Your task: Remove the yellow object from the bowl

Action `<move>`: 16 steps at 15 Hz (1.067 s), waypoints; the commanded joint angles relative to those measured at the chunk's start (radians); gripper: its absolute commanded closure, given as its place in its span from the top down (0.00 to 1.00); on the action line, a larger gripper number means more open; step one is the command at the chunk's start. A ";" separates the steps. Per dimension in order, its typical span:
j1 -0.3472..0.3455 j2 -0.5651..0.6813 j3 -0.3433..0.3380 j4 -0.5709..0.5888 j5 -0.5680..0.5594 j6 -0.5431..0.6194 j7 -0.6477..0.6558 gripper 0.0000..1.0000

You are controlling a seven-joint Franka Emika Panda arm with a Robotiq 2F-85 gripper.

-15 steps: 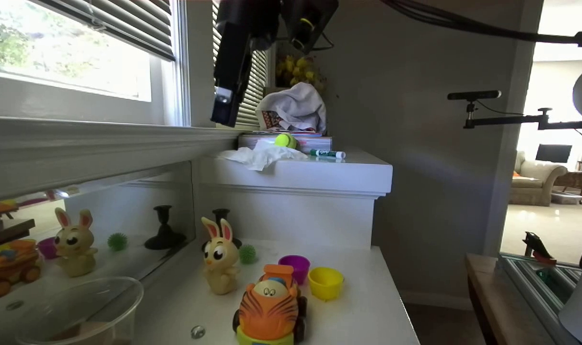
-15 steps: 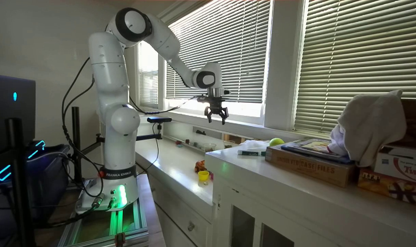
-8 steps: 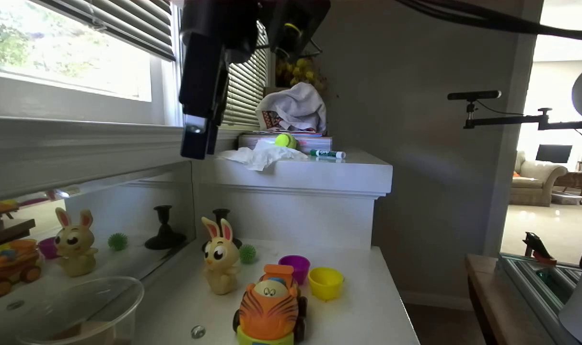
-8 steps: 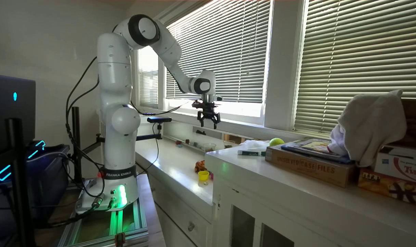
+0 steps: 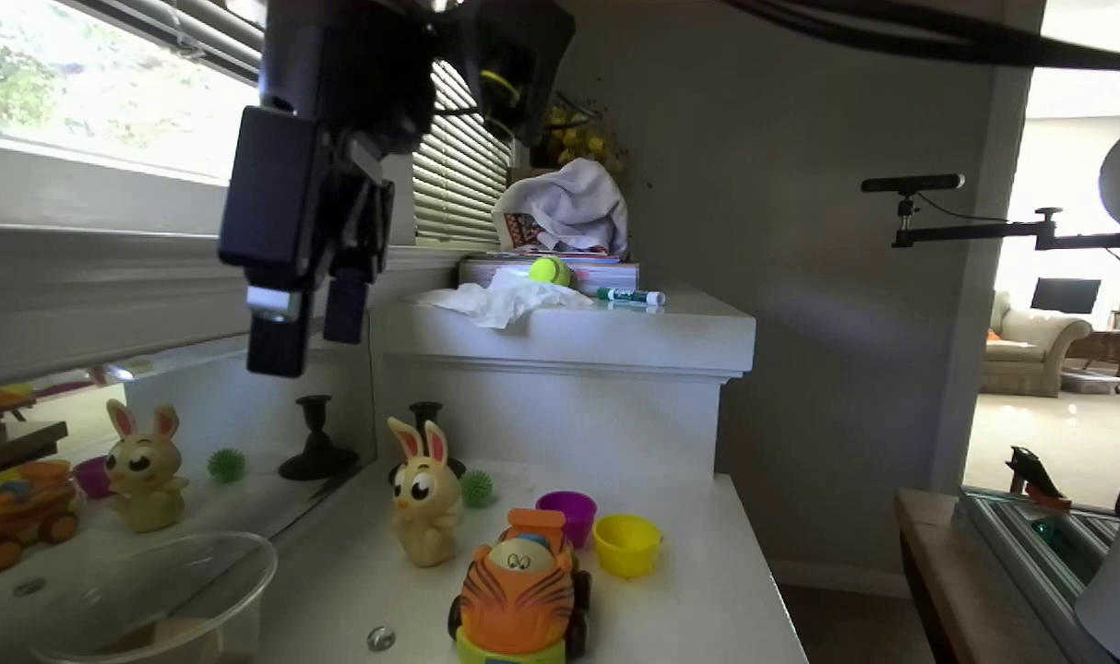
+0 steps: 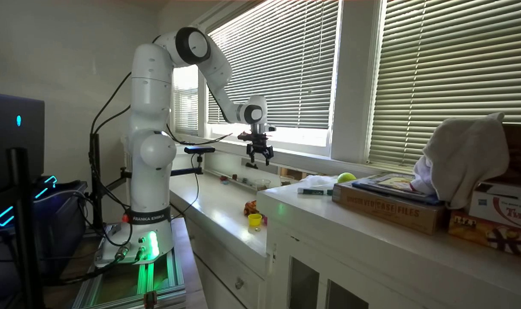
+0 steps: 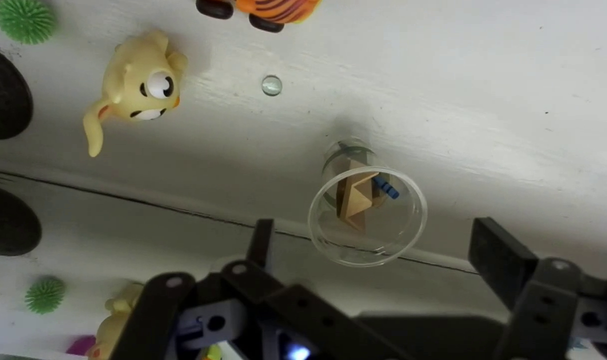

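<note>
Holding two black, flat-sided fingers [image 7: 501, 262] spread wide apart at the gripper [image 7: 379, 250], and hanging above a white, scuffed counter [image 7: 483, 110]. Framing between the fingertips, lower down in the wrist view, one round, clear, thin-rimmed bowl [image 7: 396, 227]. Enclosing within that bowl one matte, yellowish-tan piece [image 7: 358, 200] with sharp triangular facets, and one blue, dark-banded crayon [image 7: 386, 187] beside it. Showing near the bowl one clear, glassy bead [image 7: 272, 85]; farther out, one smooth cream rabbit [image 7: 141, 82] and one spiky green ball [image 7: 25, 21]. Including, in an exterior view, one orange tiger-striped car [image 5: 514, 595] and two smooth, round-mouthed cups: one purple cup [image 5: 578, 527], one yellow cup [image 5: 626, 557]. Doubling rabbit, spiky green ball and car in one flat mirror [image 5: 209, 406] along the back. Supporting on the higher ledge [image 5: 606, 343] one fuzzy tennis ball [image 5: 550, 270], one cylindrical marker [image 5: 630, 296] and one sheet of crumpled tissue [image 5: 505, 300].
</note>
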 commanded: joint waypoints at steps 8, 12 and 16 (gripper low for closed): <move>0.016 0.123 0.006 0.013 -0.022 0.244 0.033 1.00; 0.011 0.131 0.015 0.015 0.002 0.266 0.017 1.00; 0.012 0.149 0.036 0.035 0.051 0.239 0.006 1.00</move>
